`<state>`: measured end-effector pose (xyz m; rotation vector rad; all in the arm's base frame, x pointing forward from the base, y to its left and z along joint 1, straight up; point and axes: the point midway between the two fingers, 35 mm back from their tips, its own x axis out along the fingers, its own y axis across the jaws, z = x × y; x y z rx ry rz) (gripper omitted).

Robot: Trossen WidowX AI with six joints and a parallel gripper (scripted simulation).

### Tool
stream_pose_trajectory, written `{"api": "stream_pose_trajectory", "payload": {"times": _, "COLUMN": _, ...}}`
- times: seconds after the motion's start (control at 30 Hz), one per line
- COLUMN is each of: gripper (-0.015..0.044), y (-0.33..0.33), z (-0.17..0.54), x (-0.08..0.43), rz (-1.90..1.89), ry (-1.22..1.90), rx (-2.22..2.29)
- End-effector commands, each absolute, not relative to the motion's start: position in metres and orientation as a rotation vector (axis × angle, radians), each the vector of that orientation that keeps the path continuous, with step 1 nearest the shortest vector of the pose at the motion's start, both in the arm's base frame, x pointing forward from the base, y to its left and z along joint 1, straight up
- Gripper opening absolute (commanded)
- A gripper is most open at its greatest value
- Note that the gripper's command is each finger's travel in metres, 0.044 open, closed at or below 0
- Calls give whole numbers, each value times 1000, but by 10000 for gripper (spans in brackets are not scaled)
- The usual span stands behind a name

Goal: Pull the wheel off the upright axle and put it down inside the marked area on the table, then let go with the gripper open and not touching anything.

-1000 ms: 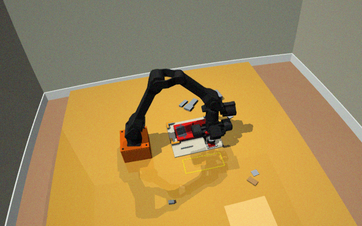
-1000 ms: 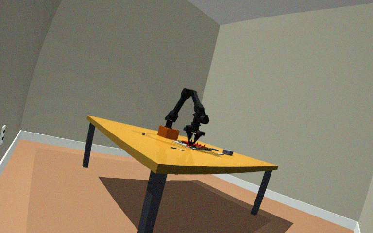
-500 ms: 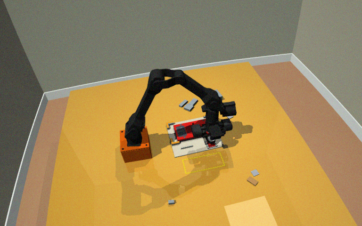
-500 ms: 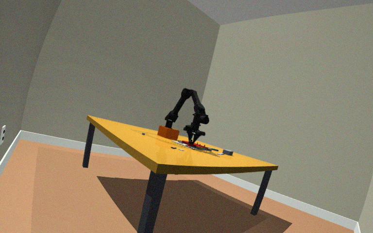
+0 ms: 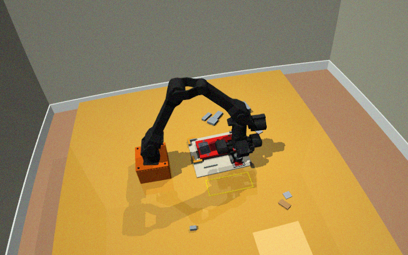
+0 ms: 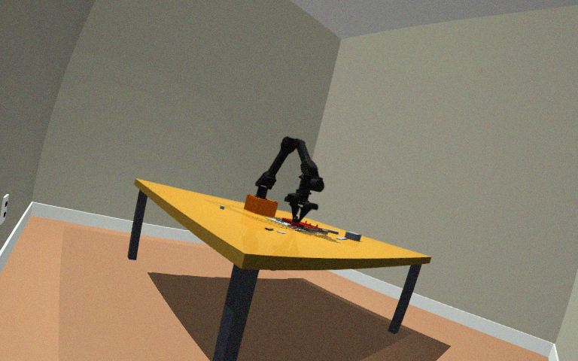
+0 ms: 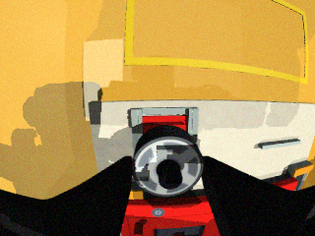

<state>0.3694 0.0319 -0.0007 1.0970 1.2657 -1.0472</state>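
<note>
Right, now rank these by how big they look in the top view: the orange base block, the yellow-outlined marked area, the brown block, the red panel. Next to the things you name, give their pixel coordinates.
1 and 2, too close to rank: orange base block (image 5: 155, 176) (image 6: 260, 205) and marked area (image 5: 207, 187) (image 7: 129, 34)
3. red panel (image 5: 207, 155), partly hidden by the arm
4. brown block (image 5: 284, 204) (image 6: 269, 229)

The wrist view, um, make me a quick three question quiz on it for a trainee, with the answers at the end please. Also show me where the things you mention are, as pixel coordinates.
1. True or false: the black tool (image 5: 238, 156) (image 6: 296, 221) (image 7: 167, 163) is shut on the round black wheel with a grey-and-white face (image 7: 147, 178).
2. Multiple choice: which colour is the outline marked on the table (image 5: 306, 180) (image 6: 277, 244) (image 7: 30, 59)? A) blue B) yellow C) green
3. Fill in the blank: the wheel is ____ the marked outline (image 5: 230, 193) (image 7: 162, 62). (inside / outside)

Key: 1. true; 2. B; 3. outside
</note>
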Motion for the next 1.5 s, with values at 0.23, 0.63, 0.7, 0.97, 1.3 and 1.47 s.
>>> {"api": "stream_pose_trajectory", "payload": {"times": 0.23, "gripper": 0, "y": 32, "z": 6, "x": 370, "rz": -1045, "ry": 1261, "rx": 1099}}
{"api": "stream_pose_trajectory", "payload": {"times": 0.63, "gripper": 0, "y": 32, "z": 9, "x": 370, "rz": -1046, "ry": 1261, "rx": 1099}}
{"api": "stream_pose_trajectory", "payload": {"times": 0.7, "gripper": 0, "y": 32, "z": 10, "x": 370, "rz": -1046, "ry": 1261, "rx": 1099}}
{"api": "stream_pose_trajectory", "payload": {"times": 0.97, "gripper": 0, "y": 32, "z": 13, "x": 370, "rz": -1047, "ry": 1261, "rx": 1098}}
{"api": "stream_pose_trajectory", "payload": {"times": 1.3, "gripper": 0, "y": 32, "z": 16, "x": 370, "rz": -1048, "ry": 1261, "rx": 1098}}
{"api": "stream_pose_trajectory", "payload": {"times": 1.47, "gripper": 0, "y": 32, "z": 18, "x": 370, "rz": -1048, "ry": 1261, "rx": 1098}}
